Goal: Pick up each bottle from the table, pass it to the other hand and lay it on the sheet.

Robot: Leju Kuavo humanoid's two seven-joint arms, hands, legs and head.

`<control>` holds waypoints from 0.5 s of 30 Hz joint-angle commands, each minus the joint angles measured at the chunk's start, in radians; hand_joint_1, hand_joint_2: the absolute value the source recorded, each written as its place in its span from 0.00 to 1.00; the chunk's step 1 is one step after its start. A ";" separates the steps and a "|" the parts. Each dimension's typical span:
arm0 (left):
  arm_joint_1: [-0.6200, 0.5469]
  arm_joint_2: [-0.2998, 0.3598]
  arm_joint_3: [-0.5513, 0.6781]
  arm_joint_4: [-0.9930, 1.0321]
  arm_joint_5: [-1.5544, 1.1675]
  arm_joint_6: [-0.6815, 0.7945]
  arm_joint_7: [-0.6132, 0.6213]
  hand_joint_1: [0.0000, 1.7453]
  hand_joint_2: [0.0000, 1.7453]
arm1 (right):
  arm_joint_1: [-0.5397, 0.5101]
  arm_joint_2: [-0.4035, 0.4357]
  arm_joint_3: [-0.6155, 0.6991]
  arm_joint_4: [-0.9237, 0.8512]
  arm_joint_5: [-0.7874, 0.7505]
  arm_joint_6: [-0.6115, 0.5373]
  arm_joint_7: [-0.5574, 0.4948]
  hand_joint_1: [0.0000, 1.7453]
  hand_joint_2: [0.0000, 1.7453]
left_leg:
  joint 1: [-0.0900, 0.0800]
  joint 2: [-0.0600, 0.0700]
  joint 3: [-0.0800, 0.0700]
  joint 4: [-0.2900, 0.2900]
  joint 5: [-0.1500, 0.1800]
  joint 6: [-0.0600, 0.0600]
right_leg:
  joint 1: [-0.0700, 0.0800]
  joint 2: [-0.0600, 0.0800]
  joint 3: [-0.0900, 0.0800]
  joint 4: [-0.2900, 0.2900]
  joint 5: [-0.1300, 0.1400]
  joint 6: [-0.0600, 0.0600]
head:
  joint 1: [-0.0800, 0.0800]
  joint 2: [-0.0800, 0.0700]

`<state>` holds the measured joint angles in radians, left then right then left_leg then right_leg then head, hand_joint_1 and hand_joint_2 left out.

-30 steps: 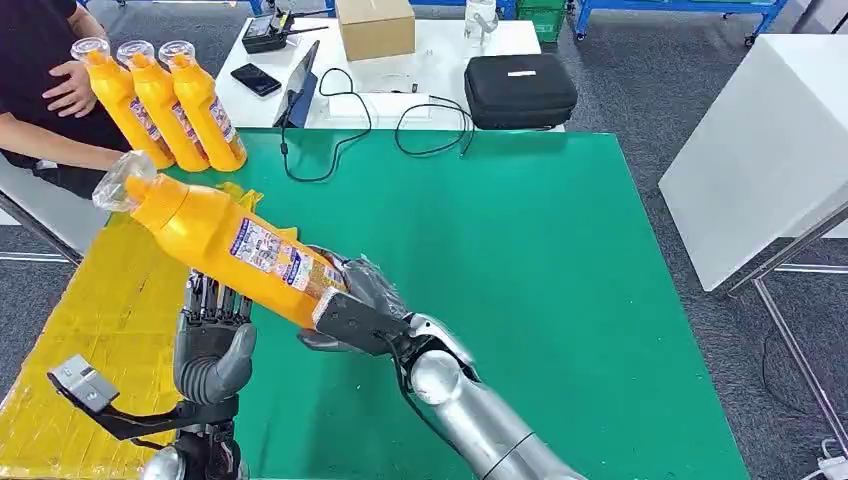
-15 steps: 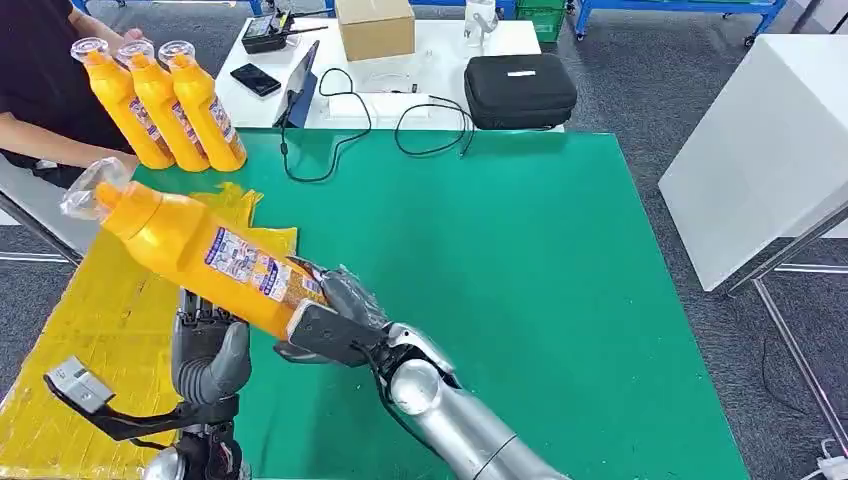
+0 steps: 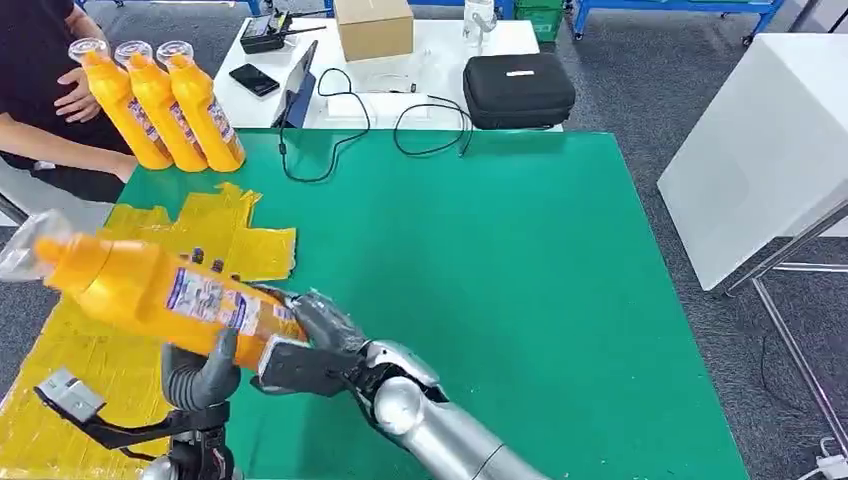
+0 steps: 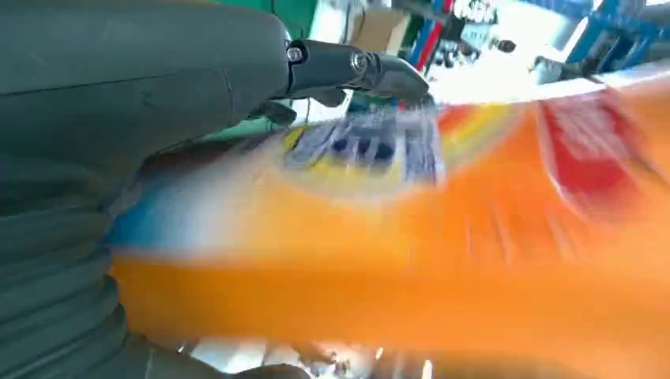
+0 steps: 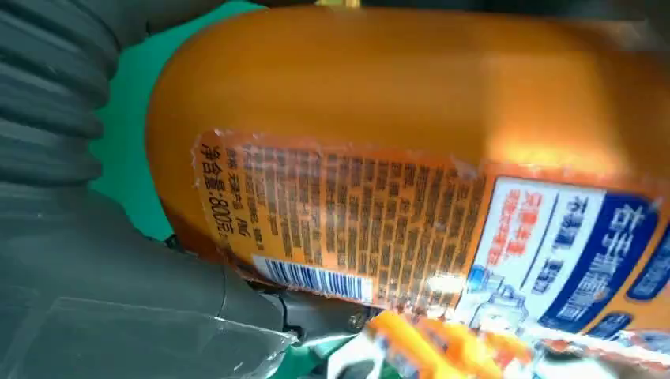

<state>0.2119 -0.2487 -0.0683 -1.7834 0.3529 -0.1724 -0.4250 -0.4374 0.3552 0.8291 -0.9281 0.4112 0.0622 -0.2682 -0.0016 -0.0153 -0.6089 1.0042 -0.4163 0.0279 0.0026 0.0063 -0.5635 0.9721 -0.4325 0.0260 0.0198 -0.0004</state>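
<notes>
Orange bottle (image 3: pixel 160 295) lies tilted at lower left of frame, base grasped by right hand (image 3: pixel 305 345); left hand (image 3: pixel 200 375) under it, thumb touching, grasp unclear.

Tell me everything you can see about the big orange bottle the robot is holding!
The orange bottle looks like shiny plastic, with a clear cap at one end and a blue, white and red label with a barcode. It lies tilted, almost on its side, cap end higher, in the air above the yellow sheet. The right hand holds its bottom end. The left hand is under its middle, thumb against it.
</notes>
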 commanded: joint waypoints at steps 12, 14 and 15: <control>-0.009 -0.029 0.095 -0.017 0.022 0.004 -0.020 1.00 1.00 | 0.040 -0.006 0.387 0.148 -0.052 -0.022 -0.007 1.00 1.00 | 0.001 -0.002 0.002 -0.002 0.000 -0.001 | 0.001 -0.004 0.002 -0.002 -0.001 -0.001 | 0.001 0.000; -0.009 -0.028 0.096 -0.018 0.022 0.004 -0.020 1.00 1.00 | 0.038 -0.006 0.386 0.146 -0.053 -0.022 -0.007 1.00 1.00 | 0.001 -0.003 0.002 -0.002 0.000 -0.002 | 0.001 -0.005 0.003 -0.002 -0.002 -0.001 | 0.001 0.000; -0.009 -0.028 0.096 -0.018 0.022 0.004 -0.020 1.00 1.00 | 0.038 -0.006 0.386 0.146 -0.053 -0.022 -0.007 1.00 1.00 | 0.001 -0.003 0.001 -0.002 0.000 -0.001 | 0.000 -0.004 0.001 -0.002 -0.001 -0.001 | 0.000 0.000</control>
<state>0.3175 -0.2598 0.0111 -1.8055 0.3697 -0.1770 -0.4509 -0.4623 0.3506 1.0479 -0.8553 0.3376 0.0259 -0.2609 -0.0012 -0.0150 -0.6096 1.0042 -0.4165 0.0276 0.0025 0.0063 -0.5660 0.9719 -0.4328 0.0254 0.0202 -0.0004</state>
